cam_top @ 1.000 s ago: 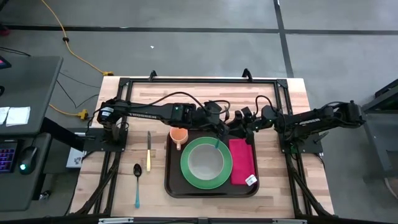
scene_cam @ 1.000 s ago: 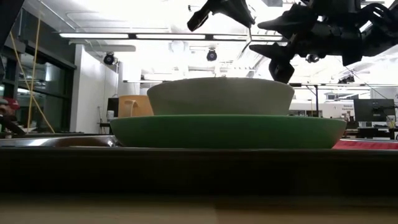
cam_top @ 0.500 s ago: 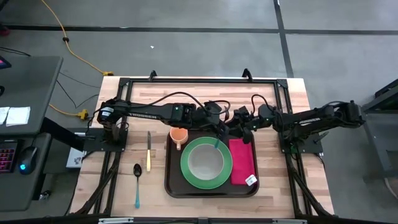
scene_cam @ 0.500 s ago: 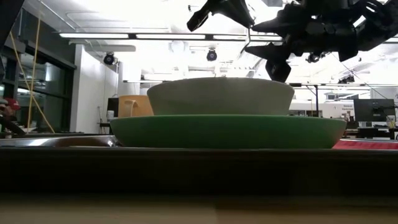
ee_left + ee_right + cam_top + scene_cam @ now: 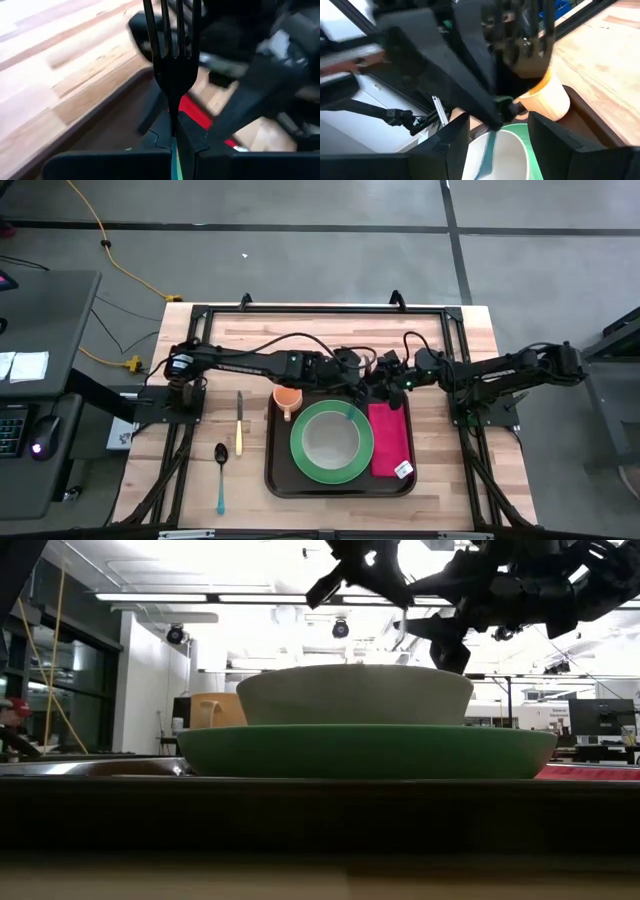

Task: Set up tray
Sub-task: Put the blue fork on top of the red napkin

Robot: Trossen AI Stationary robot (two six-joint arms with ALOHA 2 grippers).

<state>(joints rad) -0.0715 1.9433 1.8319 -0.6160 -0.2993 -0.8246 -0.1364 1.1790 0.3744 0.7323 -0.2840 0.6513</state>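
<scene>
The dark-brown tray lies at the table's middle. On it sit a green plate with a white bowl, an orange cup at its far left corner and a red-pink napkin on the right. My left gripper hangs above the tray's far edge, shut on a fork with black tines and a teal handle. My right gripper stands open close beside it, on its right, touching nothing. My left gripper pinches the fork between its two fingers at the neck, where the black tines meet the teal handle. It comes slanting down from the table's left. The fork is lifted clear: tines beyond the fingertips, the handle hanging over the bowl.
A knife and a teal-handled spoon lie on the wood left of the tray. A black frame borders the far side of the table. The two grippers are crowded together above the tray's far rim.
My left gripper, still shut on the fork, has sunk a little and moved slightly toward the right gripper. The fork has gone with it, clear of the plate and bowl.
</scene>
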